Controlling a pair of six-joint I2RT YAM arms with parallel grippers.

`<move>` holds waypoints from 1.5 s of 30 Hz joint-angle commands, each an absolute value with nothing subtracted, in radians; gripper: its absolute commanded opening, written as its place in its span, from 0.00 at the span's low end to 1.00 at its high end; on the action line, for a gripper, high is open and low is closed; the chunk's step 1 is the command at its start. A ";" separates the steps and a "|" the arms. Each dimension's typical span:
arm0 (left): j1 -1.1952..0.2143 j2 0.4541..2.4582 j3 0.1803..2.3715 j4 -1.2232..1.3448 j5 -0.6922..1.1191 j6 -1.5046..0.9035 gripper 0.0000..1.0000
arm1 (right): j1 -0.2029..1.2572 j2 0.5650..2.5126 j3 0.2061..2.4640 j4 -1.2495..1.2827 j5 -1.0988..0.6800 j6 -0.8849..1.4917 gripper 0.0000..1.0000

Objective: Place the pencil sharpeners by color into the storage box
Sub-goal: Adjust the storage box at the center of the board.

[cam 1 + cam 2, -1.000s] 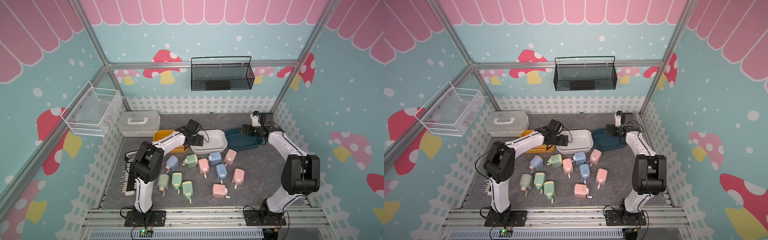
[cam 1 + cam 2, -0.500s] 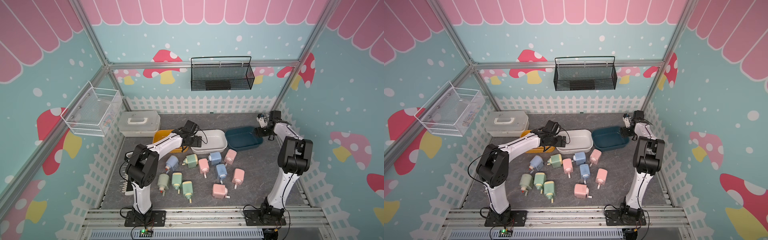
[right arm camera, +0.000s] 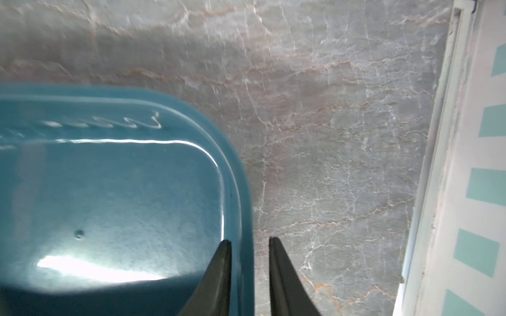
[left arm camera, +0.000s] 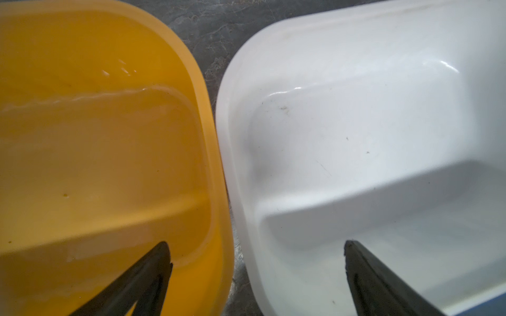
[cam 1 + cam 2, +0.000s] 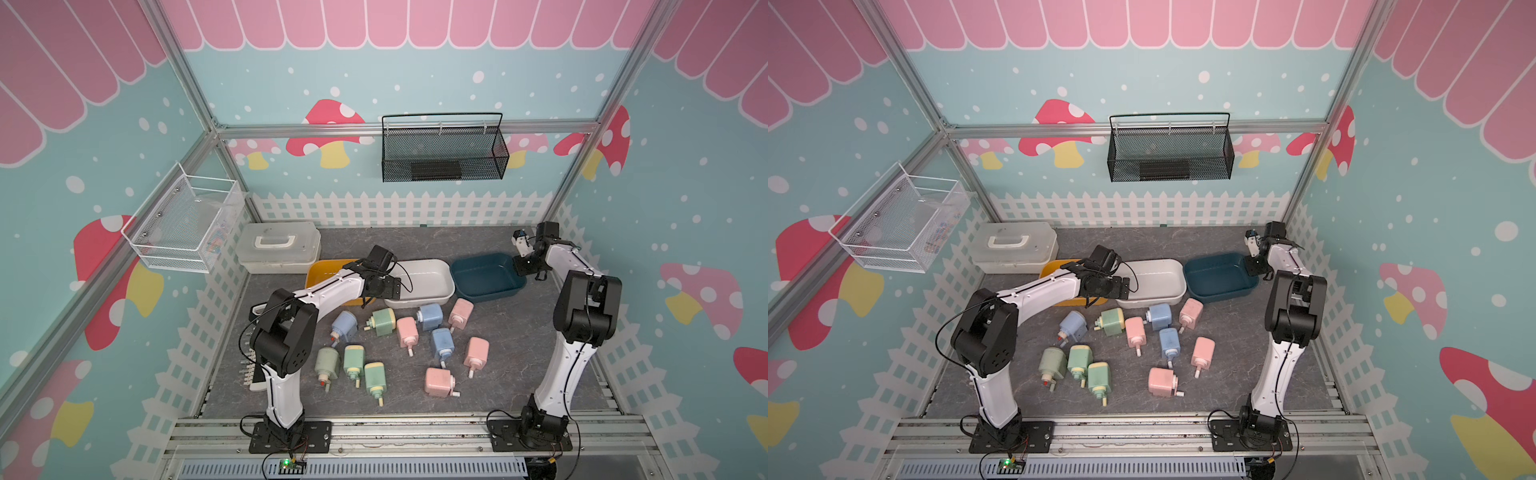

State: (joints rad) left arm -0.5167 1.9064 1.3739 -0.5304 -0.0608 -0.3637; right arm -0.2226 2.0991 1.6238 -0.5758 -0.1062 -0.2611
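We see the left gripper [image 4: 256, 243] with its jaws spread wide, straddling the place where two bins meet. One finger [image 4: 142, 279] hangs over the yellow bin [image 4: 204, 90] and its mate over the white bin [image 4: 227, 131], so both rims run between them. We make out no contact with either bin.

The right gripper [image 3: 249, 240] has its jaws drawn close, leaving only a narrow gap. The end rim of the blue bin [image 3: 241, 175] passes between them, with one finger inside the bin and its mate outside, over the mat [image 3: 342, 136]. This view is blurred, and we cannot tell whether the jaws pinch the rim.

All eleven sharpeners [image 5: 406, 330] lie loose on the mat, outside the bins and in neither grip. In a top view they spread out on the arm-base side of the left jaws. A green sharpener [image 5: 384, 321] lies nearest those jaws, just off the white bin's wall. The whole scatter lies well apart from the right jaws.
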 commanded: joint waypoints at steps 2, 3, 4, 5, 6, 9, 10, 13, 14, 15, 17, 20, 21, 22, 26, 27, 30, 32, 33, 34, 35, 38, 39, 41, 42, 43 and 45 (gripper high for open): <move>-0.523 1.866 1.369 -0.532 -0.080 -0.374 0.99 | -0.224 2.066 1.576 -0.589 -0.024 -0.249 0.21; -0.523 1.863 1.370 -0.532 -0.081 -0.371 0.99 | -0.224 2.060 1.570 -0.589 -0.015 -0.243 0.21; -0.523 1.861 1.368 -0.532 -0.082 -0.370 0.99 | -0.224 2.057 1.565 -0.588 -0.011 -0.240 0.21; -0.523 1.861 1.368 -0.532 -0.083 -0.370 0.99 | -0.224 2.052 1.559 -0.589 -0.005 -0.232 0.20; -0.522 1.861 1.368 -0.532 -0.086 -0.368 0.99 | -0.223 2.048 1.558 -0.590 0.006 -0.221 0.20; -0.523 1.861 1.367 -0.532 -0.086 -0.368 0.99 | -0.224 2.033 1.540 -0.583 -0.010 -0.215 0.20; -0.523 1.862 1.367 -0.533 -0.086 -0.368 0.99 | -0.224 2.029 1.536 -0.580 -0.031 -0.215 0.20; -0.523 1.864 1.370 -0.533 -0.085 -0.364 0.99 | -0.224 2.026 1.536 -0.587 -0.062 -0.202 0.19; -0.522 1.864 1.370 -0.533 -0.084 -0.362 0.99 | -0.224 2.024 1.534 -0.594 -0.077 -0.195 0.19; -0.523 1.862 1.371 -0.532 -0.084 -0.362 0.99 | -0.224 2.021 1.531 -0.599 -0.090 -0.185 0.19; -0.523 1.860 1.371 -0.531 -0.084 -0.362 0.99 | -0.222 2.011 1.526 -0.617 -0.087 -0.157 0.20; -0.523 1.861 1.371 -0.531 -0.080 -0.363 0.99 | -0.222 1.995 1.510 -0.620 -0.099 -0.125 0.21; -0.523 1.861 1.370 -0.532 -0.076 -0.364 0.99 | -0.223 1.993 1.506 -0.621 -0.106 -0.115 0.21; -0.523 1.861 1.370 -0.532 -0.075 -0.364 0.99 | -0.222 1.990 1.501 -0.623 -0.110 -0.109 0.21; -0.523 1.853 1.363 -0.531 -0.069 -0.364 0.99 | -0.222 1.985 1.483 -0.632 -0.123 -0.089 0.21; -0.522 1.848 1.360 -0.531 -0.061 -0.362 0.99 | -0.223 1.983 1.483 -0.641 -0.113 -0.082 0.22; -0.523 1.827 1.346 -0.520 -0.039 -0.353 0.99 | -0.222 1.966 1.479 -0.654 -0.092 -0.065 0.24; -0.523 1.806 1.328 -0.497 -0.026 -0.348 0.99 | -0.222 1.941 1.471 -0.653 -0.095 -0.054 0.30; -0.524 1.795 1.319 -0.486 -0.022 -0.348 0.99 | -0.223 1.920 1.463 -0.649 -0.102 -0.048 0.34; -0.524 1.786 1.311 -0.479 -0.013 -0.347 0.99 | -0.222 1.910 1.457 -0.646 -0.108 -0.040 0.40; -0.525 1.775 1.304 -0.472 -0.012 -0.350 0.99 | -0.222 1.869 1.448 -0.642 -0.115 -0.024 0.48; -0.525 1.747 1.285 -0.453 0.000 -0.359 0.99 | -0.222 1.774 1.391 -0.596 -0.138 0.045 0.72; -0.525 1.741 1.280 -0.447 0.001 -0.362 0.99 | -0.221 1.738 1.362 -0.569 -0.162 0.070 0.76; -0.527 1.730 1.272 -0.440 0.011 -0.367 0.99 | -0.221 1.653 1.285 -0.507 -0.196 0.129 0.83; -0.528 1.725 1.269 -0.436 0.015 -0.370 0.99 | -0.218 1.604 1.241 -0.470 -0.220 0.161 0.94; -0.529 1.724 1.267 -0.433 0.022 -0.371 0.99 | -0.216 1.561 1.199 -0.434 -0.239 0.194 0.99; -0.534 1.718 1.267 -0.431 0.033 -0.370 0.99 | -0.210 1.465 1.095 -0.363 -0.280 0.258 0.98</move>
